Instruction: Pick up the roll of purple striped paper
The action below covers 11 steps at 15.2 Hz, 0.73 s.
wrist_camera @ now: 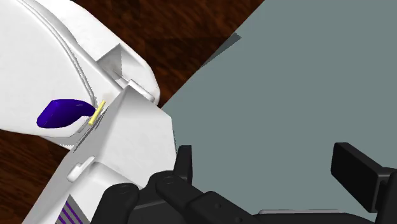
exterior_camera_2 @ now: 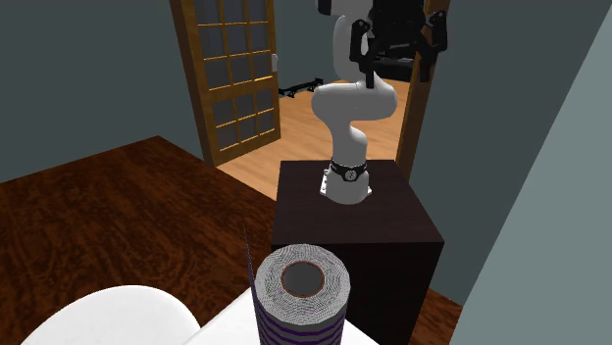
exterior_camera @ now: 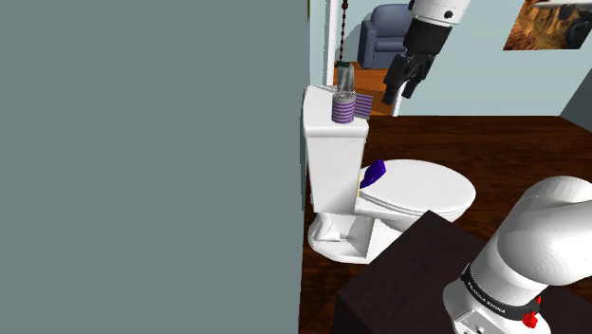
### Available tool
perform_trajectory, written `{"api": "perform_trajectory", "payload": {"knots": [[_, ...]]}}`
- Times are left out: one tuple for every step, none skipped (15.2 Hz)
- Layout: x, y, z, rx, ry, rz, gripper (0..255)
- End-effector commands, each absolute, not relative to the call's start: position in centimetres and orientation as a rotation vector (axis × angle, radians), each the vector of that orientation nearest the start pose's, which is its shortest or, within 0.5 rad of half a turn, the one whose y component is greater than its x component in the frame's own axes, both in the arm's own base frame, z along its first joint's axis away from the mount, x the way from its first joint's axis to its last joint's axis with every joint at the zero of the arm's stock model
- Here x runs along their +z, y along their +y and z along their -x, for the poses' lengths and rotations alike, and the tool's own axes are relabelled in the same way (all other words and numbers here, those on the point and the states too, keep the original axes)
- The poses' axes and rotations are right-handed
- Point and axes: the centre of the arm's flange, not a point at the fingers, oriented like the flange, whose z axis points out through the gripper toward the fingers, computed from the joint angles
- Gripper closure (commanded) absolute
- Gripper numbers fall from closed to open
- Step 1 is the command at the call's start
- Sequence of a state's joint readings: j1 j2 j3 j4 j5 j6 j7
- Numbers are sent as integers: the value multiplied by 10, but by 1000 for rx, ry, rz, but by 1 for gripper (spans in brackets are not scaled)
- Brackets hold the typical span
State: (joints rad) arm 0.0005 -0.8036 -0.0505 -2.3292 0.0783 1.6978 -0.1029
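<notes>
The roll of purple-and-grey striped paper (exterior_camera: pixel 348 107) stands upright on the white toilet tank (exterior_camera: pixel 323 128), clear of the grey wall. In the second exterior view the roll (exterior_camera_2: pixel 302 294) is close in front, its hollow core facing up. My black gripper (exterior_camera: pixel 400 87) hangs open in the air, to the shoulder view's right of the roll and a little higher, not touching it. In the wrist view the fingers (wrist_camera: pixel 359 173) stand wide apart with nothing between them. A sliver of the roll's purple stripes (wrist_camera: pixel 67 216) peeks out beside the gripper's body.
A small blue object (exterior_camera: pixel 374 173) lies on the toilet lid (exterior_camera: pixel 422 190) below the tank. A grey wall (exterior_camera: pixel 142 161) runs right beside the tank. The dark stand (exterior_camera_2: pixel 353 221) is on the wooden floor. A doorway behind shows an armchair (exterior_camera: pixel 384 33).
</notes>
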Motion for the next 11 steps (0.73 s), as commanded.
{"api": "perform_trajectory", "payload": {"knots": [[621,-14,-315,-272,-94,3026,0],[618,-23,-323,-267,-121,3029,0],[614,-33,-332,-261,-149,3032,0],[610,-42,-341,-256,-177,3035,0],[607,-51,-350,-251,-205,3038,0],[603,-60,-359,-246,-233,3040,0],[600,-68,-369,-240,-261,3042,0],[596,-77,-378,-235,-288,3044,0],[592,-85,-388,-229,-316,3046,0],[589,-94,-398,-224,-345,3047,0],[586,-102,-408,-218,-373,3048,0]]}}
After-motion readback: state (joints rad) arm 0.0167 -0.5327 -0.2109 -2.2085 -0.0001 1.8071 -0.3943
